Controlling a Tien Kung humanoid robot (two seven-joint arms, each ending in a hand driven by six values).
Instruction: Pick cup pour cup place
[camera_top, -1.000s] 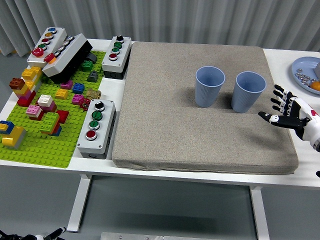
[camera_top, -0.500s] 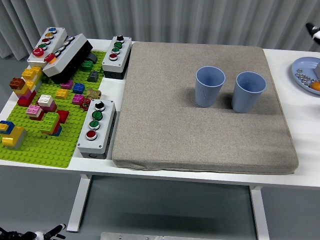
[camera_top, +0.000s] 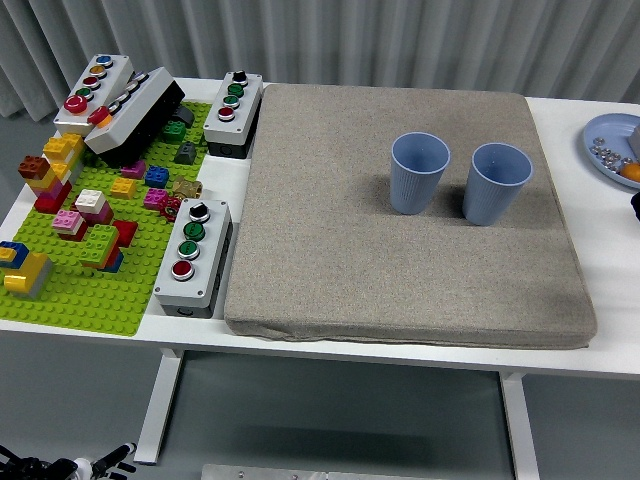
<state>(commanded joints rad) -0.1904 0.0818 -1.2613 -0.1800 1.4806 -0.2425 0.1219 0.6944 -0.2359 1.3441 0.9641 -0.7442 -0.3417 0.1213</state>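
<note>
Two light blue ribbed cups stand upright and side by side on the grey mat (camera_top: 400, 280): the left cup (camera_top: 419, 173) and the right cup (camera_top: 497, 183). Both look empty from above. Of my right arm only a dark sliver (camera_top: 635, 206) shows at the right edge, well apart from the right cup. My left hand (camera_top: 95, 466) hangs low at the bottom left corner, below the table's level and far from the cups. Neither hand holds anything that I can see.
A green baseplate (camera_top: 70, 290) with several coloured bricks fills the left side. Button boxes stand at the back left (camera_top: 95, 85), by the mat's far corner (camera_top: 233, 108) and at its left edge (camera_top: 192, 252). A blue plate (camera_top: 608, 150) with small items sits at the far right.
My right hand was spread open just right of the right cup a second ago. It then withdrew off the right side; now only a dark sliver shows there. The cups have not moved.
</note>
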